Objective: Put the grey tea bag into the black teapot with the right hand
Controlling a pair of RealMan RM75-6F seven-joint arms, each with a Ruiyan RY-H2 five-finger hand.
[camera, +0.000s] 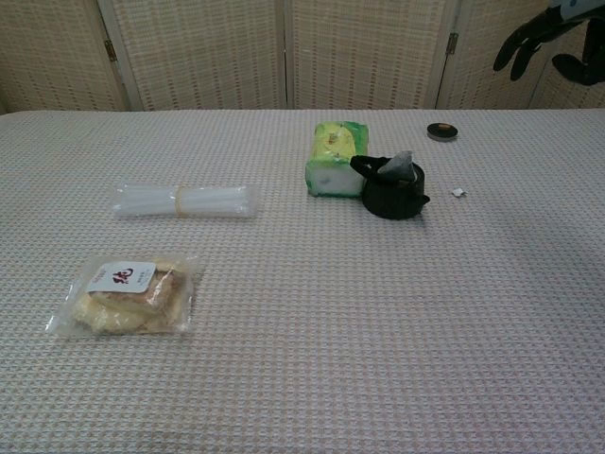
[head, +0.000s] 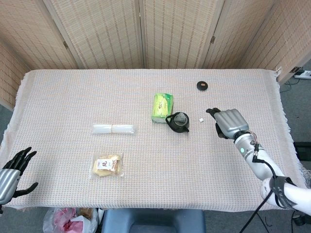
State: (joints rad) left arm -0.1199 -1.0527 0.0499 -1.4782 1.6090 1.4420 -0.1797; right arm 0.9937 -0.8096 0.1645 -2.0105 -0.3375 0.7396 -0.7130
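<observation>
So the grey tea bag (camera: pixel 401 165) is sitting in the mouth of the black teapot (camera: pixel 394 192), its top corner poking up over the rim; from the head view you can see it filling the opening. The teapot is right beside the green packet (head: pixel 162 107), touching or nearly so; can't tell which. A tiny white scrap (head: pixel 201 119) lies on the cloth just to the right of the pot, and a small round black lid (head: pixel 203 86) sits further back toward the screen.

The right hand (head: pixel 228 123) is up off the table, to the right of the teapot and apart from it; nothing in it, fingers apart and pointing toward the pot; in the chest view only the dark fingertips (camera: pixel 522 44) show at the top right corner. The left hand (head: pixel 10 171) is way down at the near left corner of the table (head: pixel 58 92), fingers spread, holding nothing.

Over on the left half of the cloth there's a clear plastic bundle (camera: pixel 184 200) with a band around it, and nearer the front a bag of snacks (camera: pixel 128 294) with a white label.
</observation>
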